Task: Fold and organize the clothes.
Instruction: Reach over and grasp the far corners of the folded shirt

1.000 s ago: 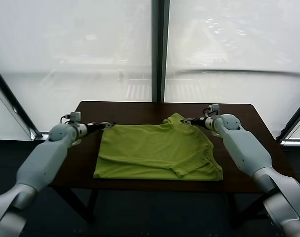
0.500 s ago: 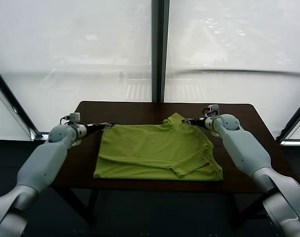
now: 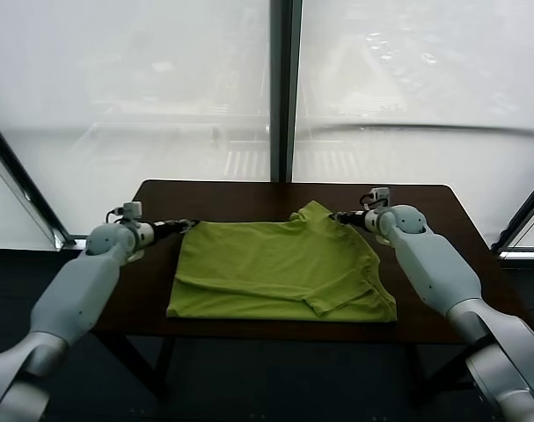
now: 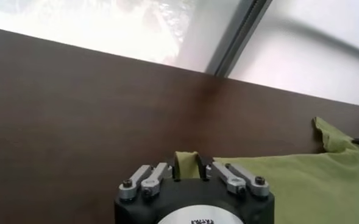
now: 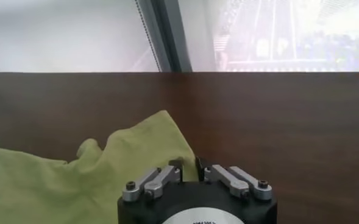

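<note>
While T-shirt (image 3: 280, 268) lies flat on worktop (image 3: 240, 195), left hand (image 3: 190, 223) & right hand (image 3: 338, 216) each pinch a far corner; lift both evenly, keep cloth taut w/o dragging

Bright diffuse daylight pours through the frosted windows (image 3: 161, 97), washing out detail behind the dark table (image 3: 249, 198)

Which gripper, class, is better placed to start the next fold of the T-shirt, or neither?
Neither: both. The left gripper pinches the T-shirt's far left corner, and the right gripper pinches its far right corner, both at the back edge. A two-handed fold toward the robot seems likeliest.
</note>
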Controlling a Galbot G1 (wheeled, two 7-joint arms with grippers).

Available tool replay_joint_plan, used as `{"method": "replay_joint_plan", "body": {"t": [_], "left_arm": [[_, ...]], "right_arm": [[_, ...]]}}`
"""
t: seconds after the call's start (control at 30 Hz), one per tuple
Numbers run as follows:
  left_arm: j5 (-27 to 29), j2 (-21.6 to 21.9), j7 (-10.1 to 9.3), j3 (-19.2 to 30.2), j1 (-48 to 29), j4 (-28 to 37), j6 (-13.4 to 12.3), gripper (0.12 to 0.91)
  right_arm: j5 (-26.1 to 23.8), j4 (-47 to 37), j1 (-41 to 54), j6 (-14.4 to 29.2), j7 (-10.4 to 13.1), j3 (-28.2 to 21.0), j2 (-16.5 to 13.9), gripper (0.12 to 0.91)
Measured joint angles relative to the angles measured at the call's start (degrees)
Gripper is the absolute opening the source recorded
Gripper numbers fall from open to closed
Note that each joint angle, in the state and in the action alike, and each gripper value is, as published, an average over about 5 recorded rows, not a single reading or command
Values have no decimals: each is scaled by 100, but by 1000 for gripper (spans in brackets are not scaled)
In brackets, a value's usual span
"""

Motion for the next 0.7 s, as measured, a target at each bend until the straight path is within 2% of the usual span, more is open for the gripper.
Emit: {"method": "replay_joint_plan", "body": {"t": [0.3, 0.47, 0.7], "left_arm": [[1, -9, -2, -23, 12, 9, -14, 280], [-1, -18, -11, -75, 44, -1, -26, 238], [-177, 39, -161, -333, 228, -262, 55, 219]], "right_arm": [[24, 41, -51, 68, -12, 58, -3, 139], [213, 140, -134, 148, -31, 207, -30, 139], [427, 355, -245, 198, -5, 407, -139, 139]]}}
